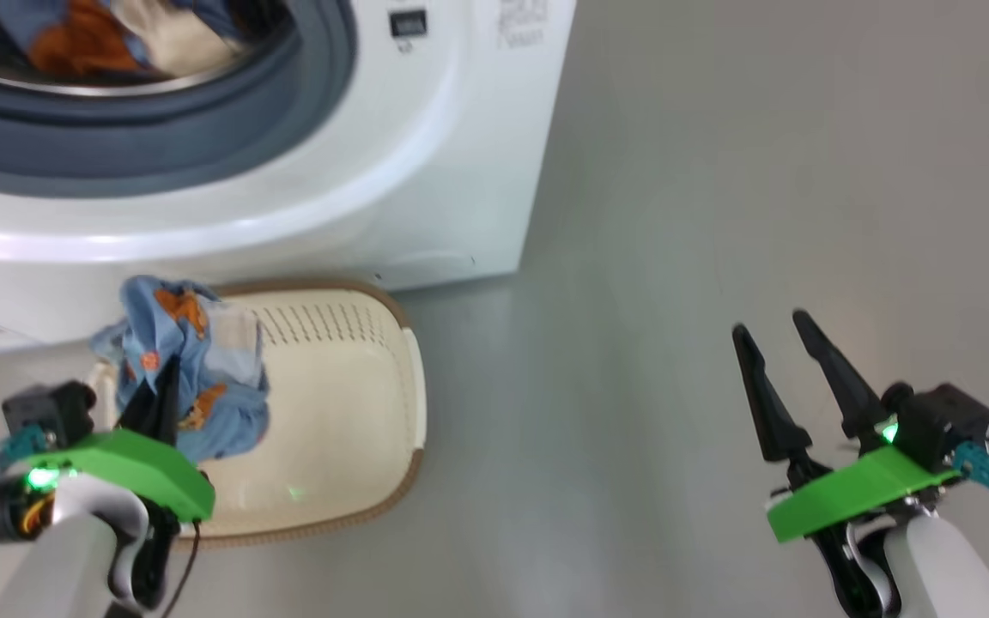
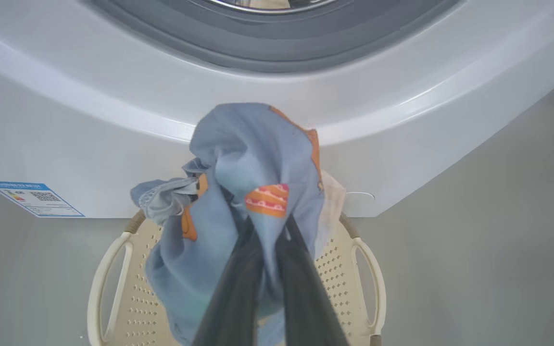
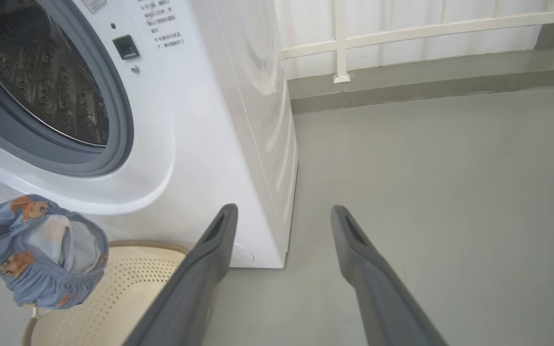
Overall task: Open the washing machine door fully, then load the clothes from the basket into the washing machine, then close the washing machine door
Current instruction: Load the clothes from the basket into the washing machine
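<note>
Left end effector of mine is clamped on a small bundle of light blue fabric with orange cartoon prints, holding it above the cream-white perforated plastic basket with a brown woven rim, before the white front-loading washing machine. A second blue-and-orange bundle lies in its steel drum. My right end effector hangs wide open over the grey floor.

The left gripper pinches a clothes bundle above the basket; a second bundle lies inside the washing machine. The right gripper hangs with jaws apart over the floor.
</note>
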Robot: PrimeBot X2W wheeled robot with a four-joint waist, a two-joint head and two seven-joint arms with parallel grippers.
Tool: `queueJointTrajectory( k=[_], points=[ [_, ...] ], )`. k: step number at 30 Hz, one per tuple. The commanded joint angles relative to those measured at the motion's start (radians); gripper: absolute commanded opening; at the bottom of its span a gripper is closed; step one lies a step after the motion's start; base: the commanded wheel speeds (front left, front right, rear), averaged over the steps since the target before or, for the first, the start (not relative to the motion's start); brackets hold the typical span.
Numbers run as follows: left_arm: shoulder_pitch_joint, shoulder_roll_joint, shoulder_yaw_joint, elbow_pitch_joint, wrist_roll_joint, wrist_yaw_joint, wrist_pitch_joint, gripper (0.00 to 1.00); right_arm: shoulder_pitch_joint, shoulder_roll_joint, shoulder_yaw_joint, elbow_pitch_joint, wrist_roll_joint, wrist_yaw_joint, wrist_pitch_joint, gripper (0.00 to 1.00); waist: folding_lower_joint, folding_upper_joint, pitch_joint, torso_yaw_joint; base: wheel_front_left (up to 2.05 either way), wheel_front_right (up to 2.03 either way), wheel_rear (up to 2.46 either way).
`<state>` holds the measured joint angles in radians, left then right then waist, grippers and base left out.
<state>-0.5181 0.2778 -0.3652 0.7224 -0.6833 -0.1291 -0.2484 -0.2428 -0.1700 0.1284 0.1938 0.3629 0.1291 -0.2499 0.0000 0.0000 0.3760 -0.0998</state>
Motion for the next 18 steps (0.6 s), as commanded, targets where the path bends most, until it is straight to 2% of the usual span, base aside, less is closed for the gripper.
queueJointTrajectory(
  k=[1,11,18],
  points=[
    [0.025,0.029,0.053,-0.035,0.024,-0.002,-0.013,0.00,0.030,-0.012,0.016,-0.017,0.008,0.002,-0.012,1.00,0.0000,0.0000,-0.093,0.050,0.00,0.00,0.00],
    [0.207,-0.014,0.215,-0.228,0.153,-0.002,-0.013,0.00,0.123,-0.042,-0.005,-0.015,0.018,0.002,-0.012,1.00,0.0000,0.0000,-0.212,0.072,0.00,0.00,0.00],
    [0.329,-0.035,0.299,-0.369,0.207,-0.002,-0.013,0.00,0.179,-0.051,-0.044,-0.027,0.019,0.002,-0.012,1.00,0.0000,0.0000,-0.249,0.075,0.00,0.00,0.00]
  ],
)
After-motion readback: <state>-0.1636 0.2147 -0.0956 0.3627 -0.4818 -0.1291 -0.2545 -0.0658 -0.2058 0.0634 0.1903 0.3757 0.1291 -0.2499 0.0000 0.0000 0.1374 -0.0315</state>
